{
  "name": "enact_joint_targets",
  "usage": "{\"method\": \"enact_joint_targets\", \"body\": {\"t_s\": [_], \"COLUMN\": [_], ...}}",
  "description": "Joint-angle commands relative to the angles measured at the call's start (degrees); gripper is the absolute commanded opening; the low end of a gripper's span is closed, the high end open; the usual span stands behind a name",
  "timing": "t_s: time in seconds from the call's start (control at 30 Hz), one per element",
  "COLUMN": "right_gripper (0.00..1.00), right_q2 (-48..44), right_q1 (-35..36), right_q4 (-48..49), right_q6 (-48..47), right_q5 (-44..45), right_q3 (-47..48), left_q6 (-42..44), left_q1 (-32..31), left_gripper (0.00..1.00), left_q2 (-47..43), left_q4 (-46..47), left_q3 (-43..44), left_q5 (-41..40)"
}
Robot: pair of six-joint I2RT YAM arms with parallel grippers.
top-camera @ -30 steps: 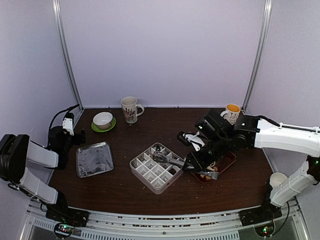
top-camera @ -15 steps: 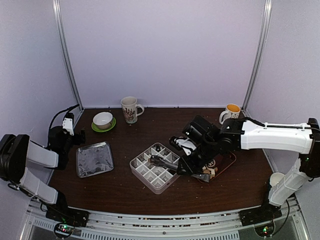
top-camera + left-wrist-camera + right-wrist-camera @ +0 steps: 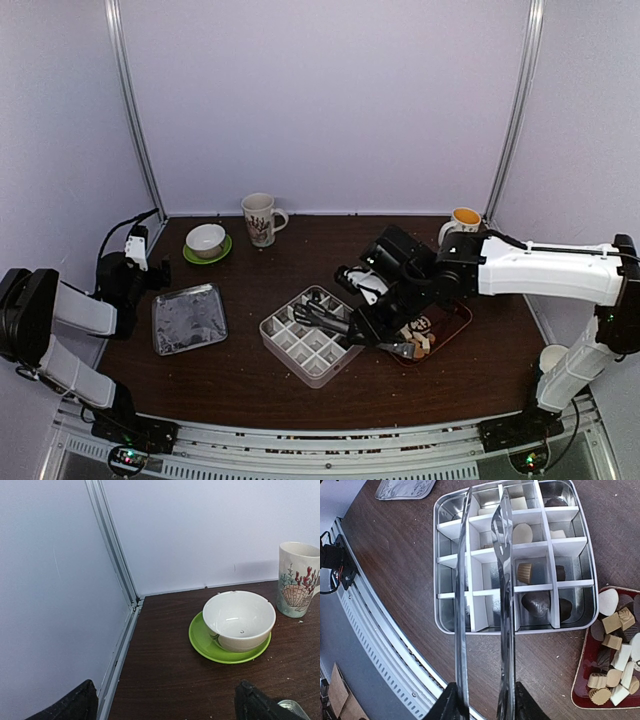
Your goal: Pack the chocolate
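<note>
**Right gripper** (image 3: 485,700): clamped across the tongs (image 3: 506,605). The blades stand a little apart with nothing between them.

**Change since a second ago:** the arm has shifted left, off the red tray (image 3: 576,682). The tong tips are now over the divided tin (image 3: 438,570).

**Tongs, long axis:** along the tin's columns, tips toward its far side. The blades hide parts of two columns.

**Chocolate** (image 3: 611,623): mostly heaped in the red tray, just right of the tin. The pieces lie at mixed angles with no common axis. Single pieces sit in several tin cells.

**Left gripper** (image 3: 165,705): fingers wide apart, empty, unmoved. It faces a white bowl (image 3: 240,620) on a green saucer (image 3: 200,640), with a shell mug (image 3: 297,580) beside.

**Foil tray** (image 3: 188,318): left of the tin.
</note>
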Motion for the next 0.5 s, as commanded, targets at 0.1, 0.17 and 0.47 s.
{"method": "enact_joint_targets", "body": {"t_s": [0.1,0.17,0.47], "right_gripper": [0.35,0.35,0.33], "right_q2": [-5.95,-7.81,-14.98], "right_q1": [0.06,-0.06,-3.19], "right_q4": [-2.53,-3.21,-18.18], "right_q6": [-0.44,-0.50,0.64], "right_q5": [6.42,7.71,14.03], "right_q3": [1.62,1.08,-0.97], "left_q6": [-0.24,-0.15,-0.19], "left_q1": [0.49,0.46,0.50], "left_gripper": [0.98,0.98,0.98], "left_q2": [0.33,0.32,0.33], "left_q4": [3.33,3.30,3.22], "left_q3": [0.02,0.02,0.03], "left_q5": [0.00,0.01,0.01]}}
